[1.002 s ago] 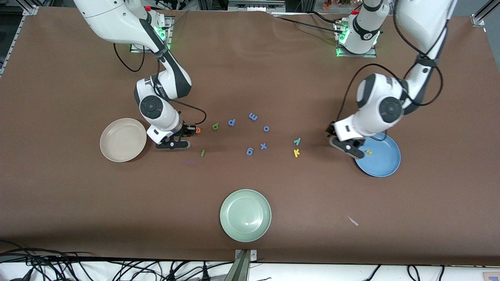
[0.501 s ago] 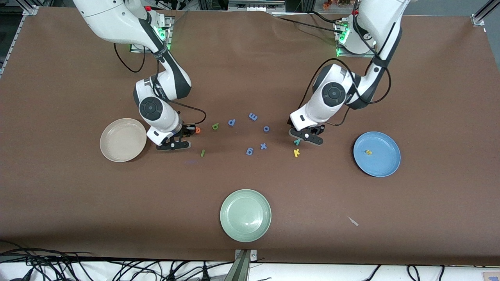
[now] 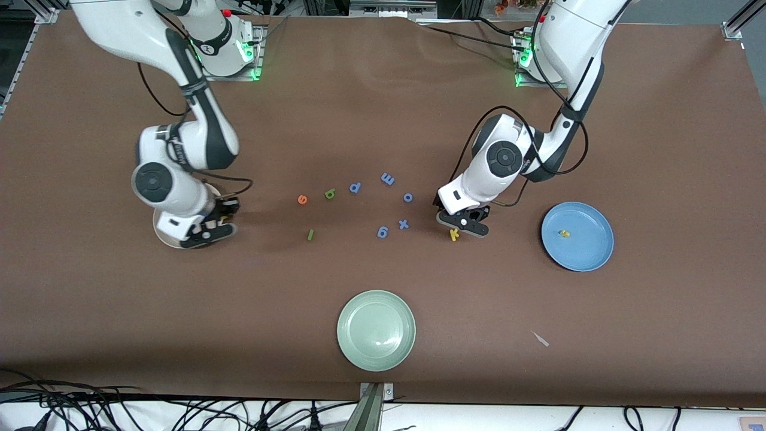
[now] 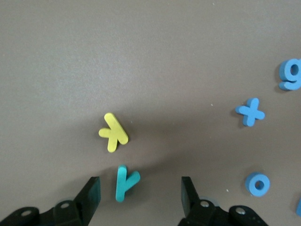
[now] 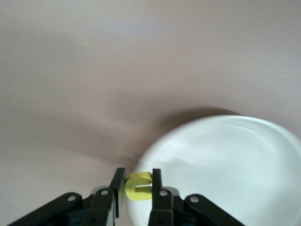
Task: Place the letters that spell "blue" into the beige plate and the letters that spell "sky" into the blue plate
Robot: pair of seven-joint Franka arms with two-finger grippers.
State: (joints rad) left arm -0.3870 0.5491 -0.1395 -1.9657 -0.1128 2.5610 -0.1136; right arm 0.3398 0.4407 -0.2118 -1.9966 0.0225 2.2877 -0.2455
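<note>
You have one small yellow foam "s" in the round blue plate; the right gripper clamps the yellow foam "u" over the cream-beige plate's rim, the spread left gripper straddles the teal foam "y", and the other letters lie on the tabletop.

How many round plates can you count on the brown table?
3. The cream-beige plate lies at the right arm's end, partly hidden under that arm. The medium-blue plate lies to the right of the left arm's end. The pale green plate is nearest the front camera.

Right claw over beige plate; left claw over teal "y".
</note>
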